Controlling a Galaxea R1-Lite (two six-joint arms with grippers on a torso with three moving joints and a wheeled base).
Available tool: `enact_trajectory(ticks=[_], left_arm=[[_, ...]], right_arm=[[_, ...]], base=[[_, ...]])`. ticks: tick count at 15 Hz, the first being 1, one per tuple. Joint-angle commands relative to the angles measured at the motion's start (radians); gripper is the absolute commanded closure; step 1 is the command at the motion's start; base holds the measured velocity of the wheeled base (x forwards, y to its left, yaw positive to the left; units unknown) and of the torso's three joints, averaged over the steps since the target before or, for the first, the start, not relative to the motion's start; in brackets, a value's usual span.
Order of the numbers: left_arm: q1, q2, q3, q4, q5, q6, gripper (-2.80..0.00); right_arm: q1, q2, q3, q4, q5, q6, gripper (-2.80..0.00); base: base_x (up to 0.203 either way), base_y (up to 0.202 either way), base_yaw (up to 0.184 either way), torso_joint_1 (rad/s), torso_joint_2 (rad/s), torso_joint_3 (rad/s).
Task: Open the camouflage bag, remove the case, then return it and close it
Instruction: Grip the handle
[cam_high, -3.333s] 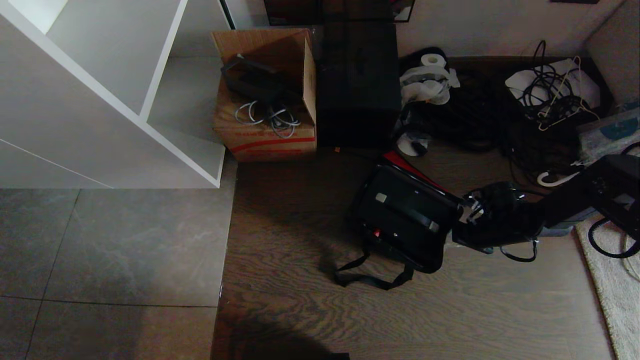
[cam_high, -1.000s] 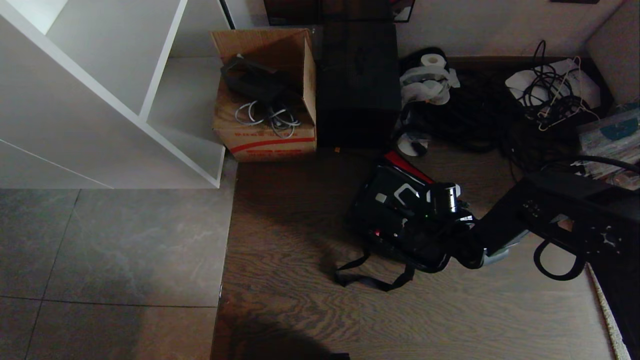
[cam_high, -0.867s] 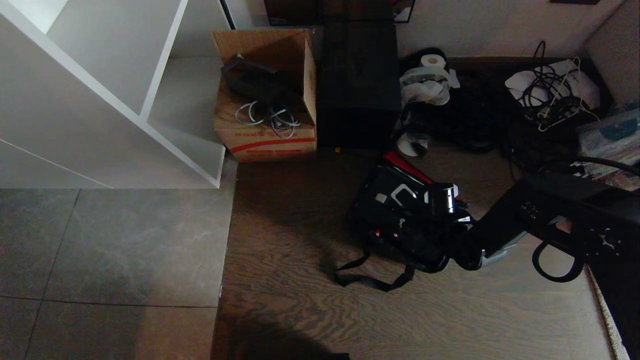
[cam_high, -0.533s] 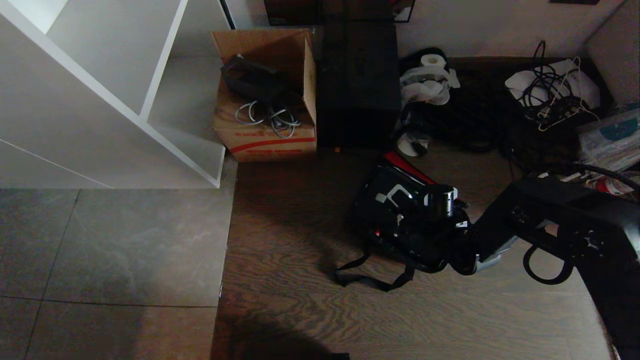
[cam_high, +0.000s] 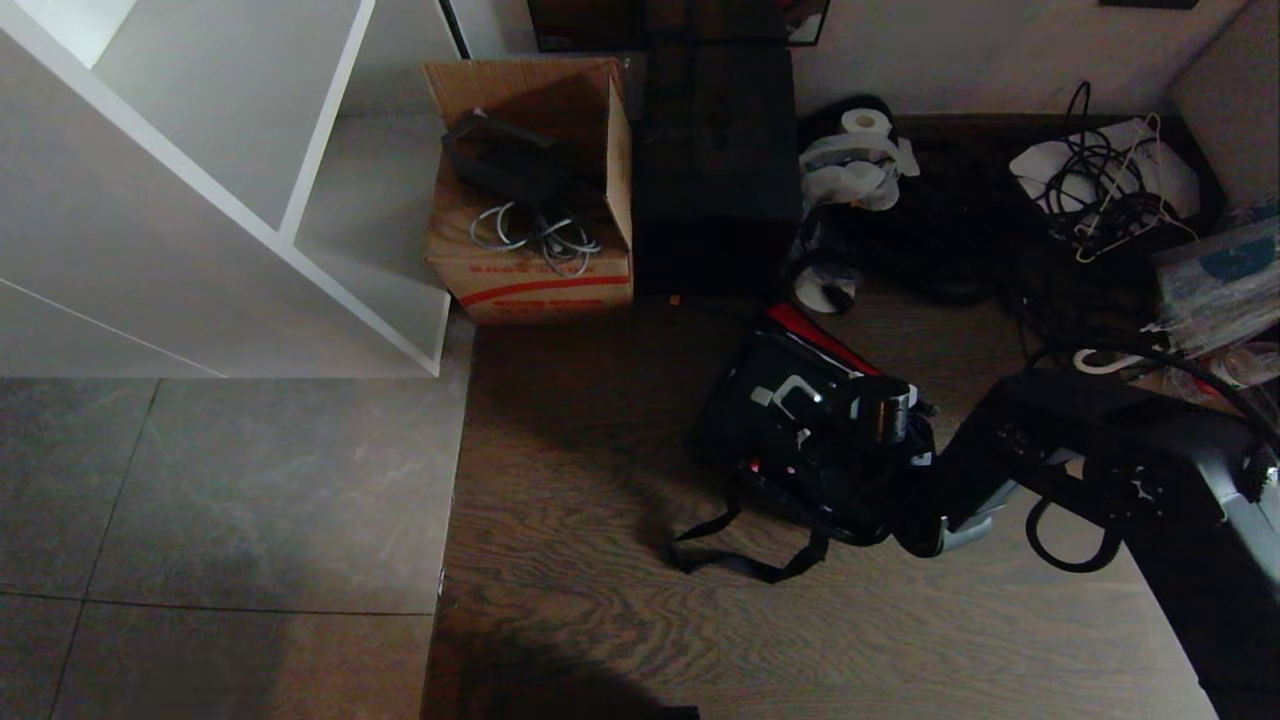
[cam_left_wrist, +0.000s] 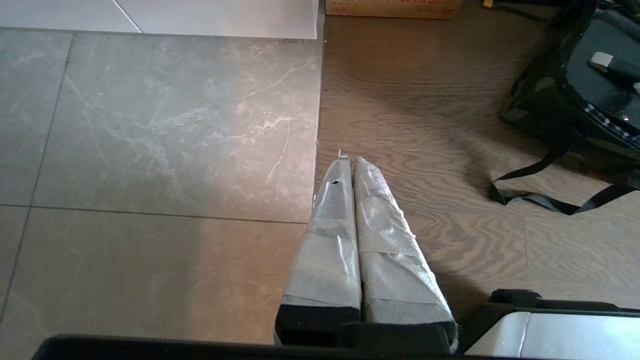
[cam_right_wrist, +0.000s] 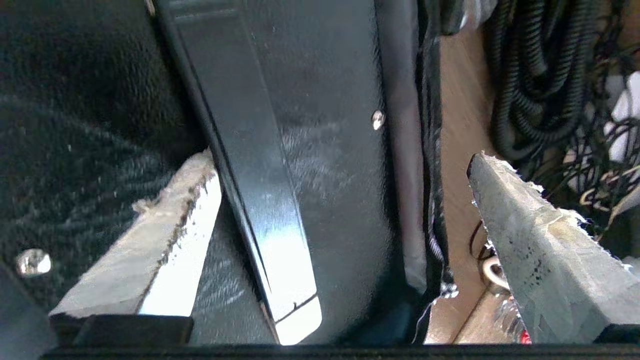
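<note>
Nearest, over the seam between tile and wood floor (cam_high: 600, 620): left fingers (cam_left_wrist: 340, 235) pressed together, empty, parked. Farther and to the right, flat on the wood: camouflage bag (cam_high: 735, 440), mouth up, loose strap (cam_high: 745, 560) looped toward the near side, red trim (cam_high: 815, 335) along the far edge. Probably longest from far-left to near-right, though close to square. Reaching in from the right, low over the open mouth: right fingers (cam_right_wrist: 165, 240) spread wide, gripping nothing, one over the black inside, the other out past the bag's wall. Between them a glossy black band (cam_right_wrist: 260, 200). Whether the hard black surface is case or lining cannot be told. Likely soft, saggy walls around a stiff, slick, moderately light load. Best taken by the band or a firm edge.
</note>
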Motion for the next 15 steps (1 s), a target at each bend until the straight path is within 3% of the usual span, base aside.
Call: enact_trajectory(ticks=[1,4,15], left_arm=[[0.000,0.000,-0.001,0.000,0.000,0.000,0.00],[0.000,0.000,0.000,0.000,0.000,0.000,0.00],[0.000,0.000,0.000,0.000,0.000,0.000,0.00]], right_arm=[[-0.013,0.023,-0.028,-0.020,-0.002,-0.009,-2.80],[-0.037,0.015,-0.075,-0.018,0.000,-0.043,-2.80],[-0.056,0.008,-0.162,0.017,-0.003,-0.045,-2.80]], base=[[0.000,0.000,0.000,0.000,0.00,0.000],[0.000,0.000,0.000,0.000,0.00,0.000],[0.000,0.000,0.000,0.000,0.00,0.000]])
